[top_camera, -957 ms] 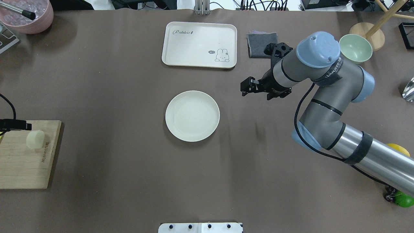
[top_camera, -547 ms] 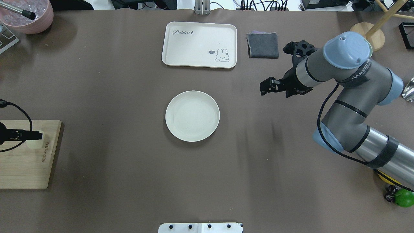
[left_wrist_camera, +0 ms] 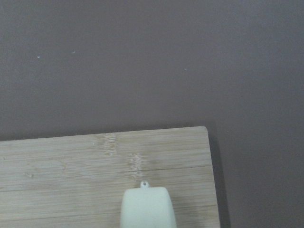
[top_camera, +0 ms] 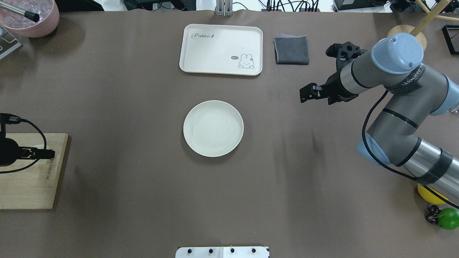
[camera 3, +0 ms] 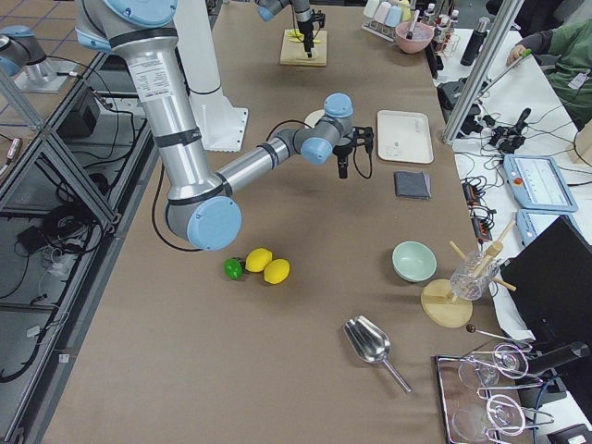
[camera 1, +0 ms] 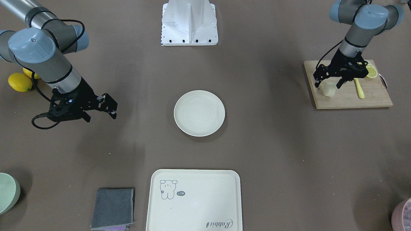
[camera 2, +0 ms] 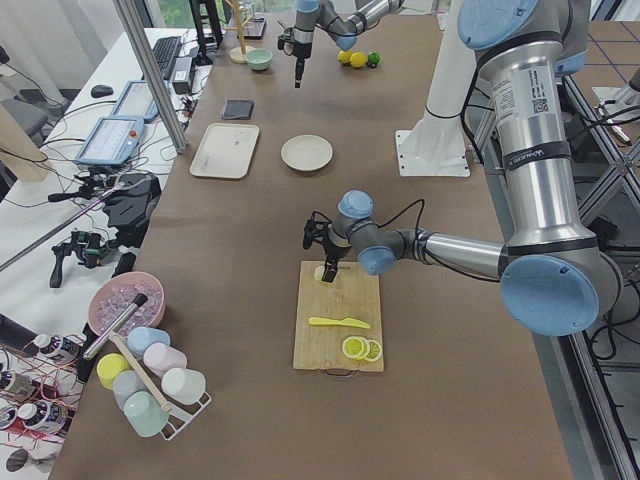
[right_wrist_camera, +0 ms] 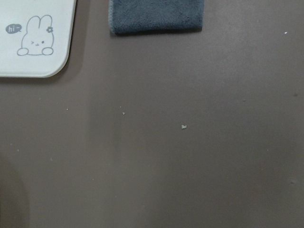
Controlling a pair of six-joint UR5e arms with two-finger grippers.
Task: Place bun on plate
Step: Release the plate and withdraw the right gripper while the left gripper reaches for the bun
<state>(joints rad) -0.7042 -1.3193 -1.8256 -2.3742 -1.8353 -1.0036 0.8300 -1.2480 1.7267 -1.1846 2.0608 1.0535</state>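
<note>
The bun [camera 1: 329, 89] is a small cream lump standing near the far right corner of a wooden cutting board [camera 1: 350, 98]. My left gripper [camera 1: 328, 84] hangs over it, open, with one finger on each side of the bun. The left wrist view shows the bun [left_wrist_camera: 147, 206] at the bottom edge. The round off-white plate [camera 1: 199, 113] lies bare at the table's middle [top_camera: 213, 128]. My right gripper [top_camera: 307, 95] hovers open to the plate's right, holding nothing. In the overhead view the left gripper covers the bun.
Lemon slices [camera 1: 371, 71] and a yellow knife [camera 1: 359, 88] share the board. A cream rabbit tray [top_camera: 221, 49] and a grey cloth [top_camera: 291, 50] lie beyond the plate. Yellow lemons [camera 1: 19, 81], a green bowl [camera 1: 6, 192] and a pink bowl [top_camera: 32, 16] sit at the edges.
My left gripper has come in over the board and now covers the bun from above. My right arm has drawn back to the right, away from the plate.
</note>
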